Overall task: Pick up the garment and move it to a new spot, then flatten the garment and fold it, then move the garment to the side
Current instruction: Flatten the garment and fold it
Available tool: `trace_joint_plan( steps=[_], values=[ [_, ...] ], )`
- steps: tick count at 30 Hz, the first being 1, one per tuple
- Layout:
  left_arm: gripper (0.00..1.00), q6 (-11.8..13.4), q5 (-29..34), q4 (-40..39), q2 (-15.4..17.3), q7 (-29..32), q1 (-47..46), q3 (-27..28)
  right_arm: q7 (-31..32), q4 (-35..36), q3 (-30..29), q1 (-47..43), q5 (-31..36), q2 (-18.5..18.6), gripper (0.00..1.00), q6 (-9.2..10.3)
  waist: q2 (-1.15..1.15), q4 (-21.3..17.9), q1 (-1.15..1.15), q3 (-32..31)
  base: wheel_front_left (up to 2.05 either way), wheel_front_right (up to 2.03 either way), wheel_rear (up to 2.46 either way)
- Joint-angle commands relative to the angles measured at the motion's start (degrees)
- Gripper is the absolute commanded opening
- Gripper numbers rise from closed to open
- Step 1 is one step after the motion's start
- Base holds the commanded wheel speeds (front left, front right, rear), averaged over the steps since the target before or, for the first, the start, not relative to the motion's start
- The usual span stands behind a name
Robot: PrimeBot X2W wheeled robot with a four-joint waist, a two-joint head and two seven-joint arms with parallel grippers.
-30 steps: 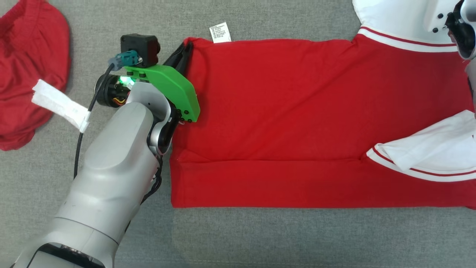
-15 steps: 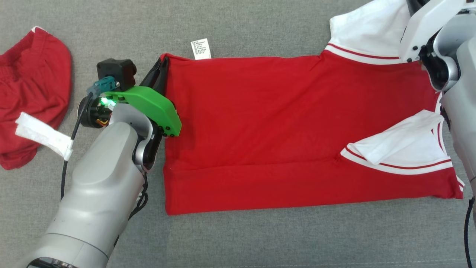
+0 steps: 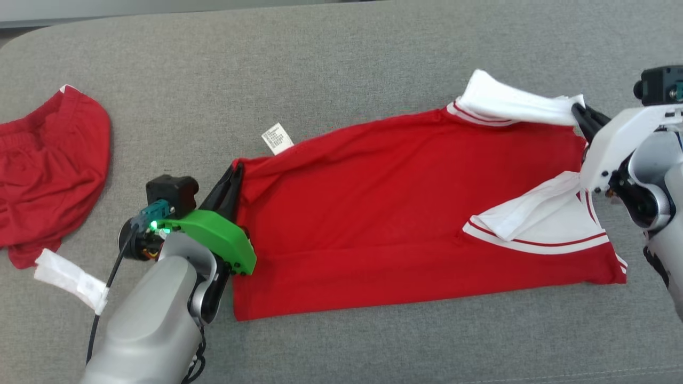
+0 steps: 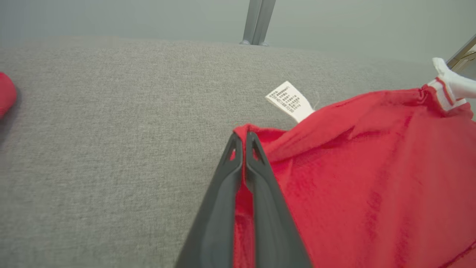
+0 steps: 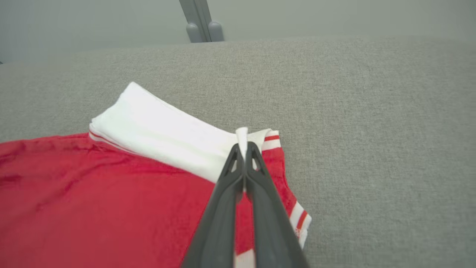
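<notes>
A red shirt (image 3: 384, 213) with white striped sleeves lies spread on the grey couch cushion (image 3: 320, 69), its near long edge folded over. My left gripper (image 3: 235, 173) is shut on the shirt's far left hem corner (image 4: 247, 134), beside the white care label (image 3: 276, 138). At the right, my right gripper (image 3: 579, 113) is shut on the far white sleeve (image 3: 512, 104) at the shirt's shoulder end (image 5: 241, 139). The held far edge is raised a little off the cushion. The second white sleeve (image 3: 528, 216) lies folded across the red body.
Another red garment (image 3: 48, 165) lies bunched at the left of the cushion, with a white strip (image 3: 69, 277) near it. The cushion's back edge (image 3: 160, 10) runs along the top. Bare grey fabric lies in front of the shirt.
The head camera has tilted, showing more far cushion. Both grippers have lifted the shirt's far edge and drawn it nearer; the far edge now slants and the far sleeve is bunched.
</notes>
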State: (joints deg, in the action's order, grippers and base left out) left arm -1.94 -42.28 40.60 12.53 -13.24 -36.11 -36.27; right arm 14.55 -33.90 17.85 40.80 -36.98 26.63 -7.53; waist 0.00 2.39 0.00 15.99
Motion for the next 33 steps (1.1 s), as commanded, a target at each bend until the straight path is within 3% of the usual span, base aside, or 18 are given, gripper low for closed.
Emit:
trace_joint_plan(
  steps=[1,9,23,24,25,26,33],
  values=[
    [0.00,0.38,0.17,-0.80,0.94,-0.46,1.67,0.00,0.63,1.66,-0.43,-2.21,-0.63,0.61,0.00,0.09,0.00,-0.54,0.00,-1.08,0.00,0.00,0.00],
    [0.00,2.16,-0.05,-3.69,2.34,-0.84,7.14,-0.10,4.42,10.56,-4.18,-13.58,-0.42,1.15,0.00,0.09,0.00,-1.12,0.00,-3.14,0.00,0.00,0.00],
    [0.00,4.34,-2.22,-6.67,2.28,-1.04,11.71,0.93,11.86,24.00,-13.46,-27.14,5.21,-3.15,0.00,0.09,0.00,-1.26,0.00,-4.31,0.00,0.00,0.00],
    [0.29,4.38,-2.39,-6.84,2.24,-1.05,11.90,1.02,12.56,24.62,-13.87,-27.79,5.38,-3.59,0.09,0.09,0.00,-1.28,0.00,-4.35,0.00,0.00,0.00],
    [0.70,4.24,-2.86,-7.02,2.15,-1.06,12.16,1.15,13.32,25.41,-14.39,-28.52,5.70,-4.03,0.71,0.09,0.00,-1.32,0.00,-4.39,0.00,0.00,0.00],
    [1.00,4.10,-2.92,-7.22,2.12,-1.07,12.32,1.26,13.84,26.00,-14.73,-29.04,6.07,-4.27,1.00,0.09,0.00,-1.34,0.00,-4.42,0.00,0.00,0.00],
    [1.00,3.19,-5.71,-10.73,0.87,-1.83,15.21,5.37,16.92,29.89,-17.63,-32.04,8.55,-5.85,1.00,0.09,0.00,-1.35,0.00,-5.14,0.00,0.00,0.00]
  ],
)
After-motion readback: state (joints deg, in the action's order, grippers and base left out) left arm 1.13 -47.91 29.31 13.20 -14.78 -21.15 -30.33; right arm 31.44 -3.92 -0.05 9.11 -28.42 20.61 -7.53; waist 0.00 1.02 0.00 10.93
